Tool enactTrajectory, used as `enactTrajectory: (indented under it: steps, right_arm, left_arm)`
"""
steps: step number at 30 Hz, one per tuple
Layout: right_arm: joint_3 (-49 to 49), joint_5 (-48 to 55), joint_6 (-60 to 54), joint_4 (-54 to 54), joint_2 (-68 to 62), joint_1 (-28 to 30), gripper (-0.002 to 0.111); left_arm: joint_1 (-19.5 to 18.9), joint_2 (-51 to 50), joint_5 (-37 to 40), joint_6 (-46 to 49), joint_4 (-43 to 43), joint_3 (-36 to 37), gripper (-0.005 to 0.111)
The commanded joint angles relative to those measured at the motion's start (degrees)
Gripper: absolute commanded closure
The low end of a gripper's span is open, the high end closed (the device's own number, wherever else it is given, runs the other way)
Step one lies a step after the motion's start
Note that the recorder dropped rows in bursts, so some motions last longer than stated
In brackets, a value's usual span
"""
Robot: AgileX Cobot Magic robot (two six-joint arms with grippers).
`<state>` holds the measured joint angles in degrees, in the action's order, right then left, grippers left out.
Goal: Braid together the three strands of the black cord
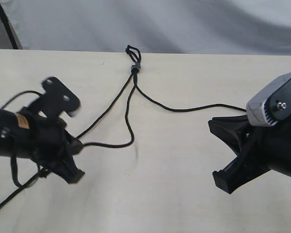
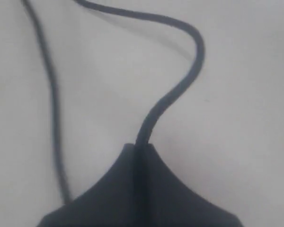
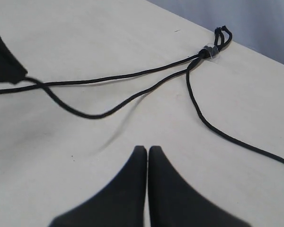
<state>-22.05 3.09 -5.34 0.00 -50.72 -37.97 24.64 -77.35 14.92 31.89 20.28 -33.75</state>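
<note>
At 8 o'clock on the surface [image 1: 174,194] the left tool [image 2: 141,151] is clenched on the middle strand [image 1: 128,121]. That strand drops from the join, bends in a slack hook and runs back to the tool at 9 o'clock of the bend. The left strand [image 1: 106,109] passes just beside the same tool, ungripped.

The black cord [image 1: 134,62] lies with its grey band [image 1: 134,67] and small loop [image 1: 133,51] at 12 o'clock, by the far edge. Its three strands fan out from there, the held one crossing over the left one by the left tool, so I judge the braid is at its first crossing, now being made.

The right strand [image 1: 184,109] trails toward 3 o'clock, passing behind the right arm. The right tool [image 3: 147,150], at 4 o'clock, is clenched on nothing.

The next move probably calls for carrying the held strand fully over the left one while keeping it slack enough not to drag the join. The right tool must release before it can take a strand. Whether the loop is anchored cannot be told.

The left wrist view alone shows the strand pinched between the jaws, where the exterior view shows only a blurred dark body. The right wrist view shows the empty, pressed-together jaws and the band clearly, but cuts off the right strand's end, which the exterior view hides behind the right arm.
</note>
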Motion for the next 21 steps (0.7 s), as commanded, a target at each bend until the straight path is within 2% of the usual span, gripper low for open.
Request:
enactTrajectory:
  steps: [1,5,7,11,21]
  right_arm:
    - [0.2,0.0,0.1,0.0,0.5,0.2,0.106]
    - [0.2,0.0,0.1,0.0,0.5,0.2,0.106]
    - [0.2,0.0,0.3,0.0,0.5,0.2,0.106]
    - [0.2,0.1,0.2,0.0,0.5,0.2,0.106]
    - [0.2,0.2,0.2,0.0,0.5,0.2,0.106]
  left_arm:
    - [-10.8,3.3,-0.1,-0.4,-1.0,0.0,0.107]
    - [-23.3,3.3,-1.7,-4.2,-0.1,0.0,0.107]
    - [-27.0,3.3,-1.6,-7.2,-0.1,0.2,0.107]
    - [-29.5,3.3,-3.1,-8.2,-0.1,2.2,0.107]
    - [-29.5,3.3,-10.3,-8.4,1.2,7.5,0.107]
